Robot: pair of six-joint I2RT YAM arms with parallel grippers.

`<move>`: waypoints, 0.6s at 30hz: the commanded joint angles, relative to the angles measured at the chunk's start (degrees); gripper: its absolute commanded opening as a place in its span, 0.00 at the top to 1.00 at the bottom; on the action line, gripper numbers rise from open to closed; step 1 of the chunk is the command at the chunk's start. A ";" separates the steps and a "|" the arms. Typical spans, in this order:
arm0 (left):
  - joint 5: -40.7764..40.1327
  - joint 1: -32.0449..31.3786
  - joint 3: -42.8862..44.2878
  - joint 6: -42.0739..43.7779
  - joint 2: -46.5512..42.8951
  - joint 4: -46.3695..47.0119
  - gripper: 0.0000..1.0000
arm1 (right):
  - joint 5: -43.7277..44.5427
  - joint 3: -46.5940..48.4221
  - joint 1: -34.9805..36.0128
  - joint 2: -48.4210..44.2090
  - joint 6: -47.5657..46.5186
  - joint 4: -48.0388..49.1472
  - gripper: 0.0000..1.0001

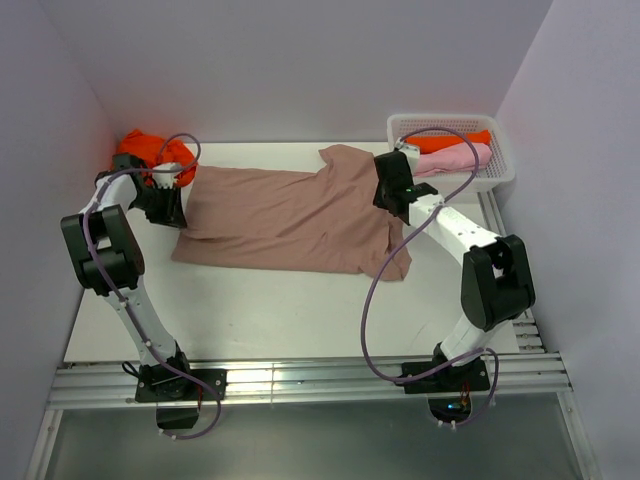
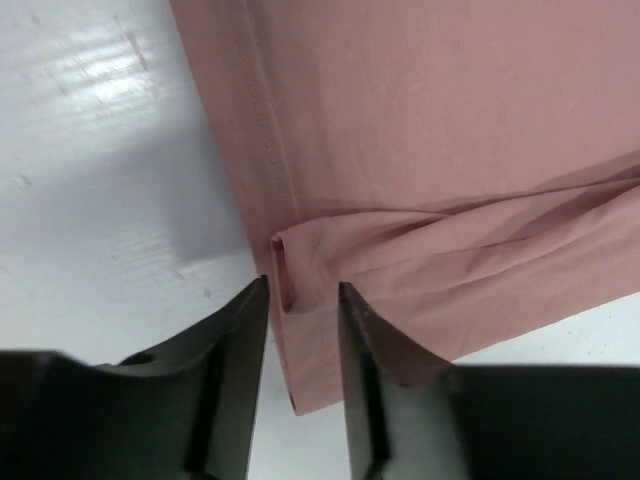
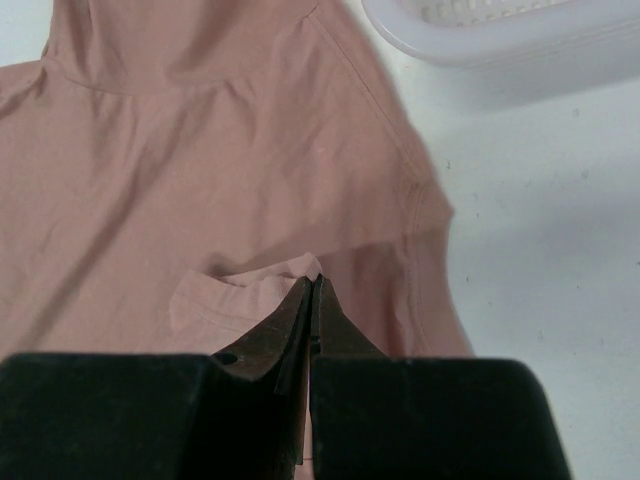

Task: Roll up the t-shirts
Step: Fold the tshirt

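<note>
Pinkish-brown t-shirt lies spread flat across the middle of the counter. Its hem end is toward the left edge and its collar end toward the far right corner, just beside the basket. No roll is started yet, as far as you can see.

Left fingers are at the hem end, a narrow gap apart. A small folded-over corner of the hem sits between the tips, and nothing looks clamped.

Right fingers are near the sleeve, pressed together. A little tuck of cloth rises right to the tips, so it looks like a thin pinch, prob. one layer only.

What could bite you from here:
- L side: if you close w/o going lower, you catch only the flipped hem lip. It then slips out and the edge goes slack.
- R side: a one-layer pinch lifts the top layer off the bottom one, so the roll comes out skewed or baggy.
- The two grips aren't on matching points of the shirt. Pull them together and the cloth twists or bunches diagonally instead of turning over evenly.
- The R arm is close to the basket. A swing toward the far right corner could knock it, or snag the light pink t-shirt inside.
- An orange t-shirt is heaped in the far left corner, near the L arm. A wide move there could drag it along.
</note>
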 commanded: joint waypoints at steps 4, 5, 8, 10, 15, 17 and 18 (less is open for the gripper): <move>1.29 -0.19 5.02 -1.24 -0.21 0.32 0.52 | -0.12 -0.82 -0.39 0.25 -0.14 3.10 1.00; 1.55 -0.19 6.07 -1.50 -0.47 0.23 0.51 | -0.12 -1.00 -0.39 0.16 0.04 3.27 1.00; 3.83 -0.45 8.97 -1.77 -0.82 -1.34 0.48 | -1.53 -2.14 -0.21 -1.15 0.30 4.32 1.00; 4.37 -1.77 9.60 -1.77 -1.09 -1.79 0.47 | -2.49 -2.58 0.40 -1.60 0.04 4.68 1.00; 5.16 -7.29 9.25 -2.20 -1.97 -2.31 0.46 | -0.39 0.22 1.20 0.59 0.39 1.79 1.00; 5.77 -8.80 8.64 -2.12 -2.23 -2.40 0.46 | -0.04 1.02 1.28 2.52 0.39 1.08 1.00; 5.77 -10.28 8.11 -2.29 -2.40 -2.06 0.46 | 0.05 2.50 1.19 3.40 0.39 0.82 1.00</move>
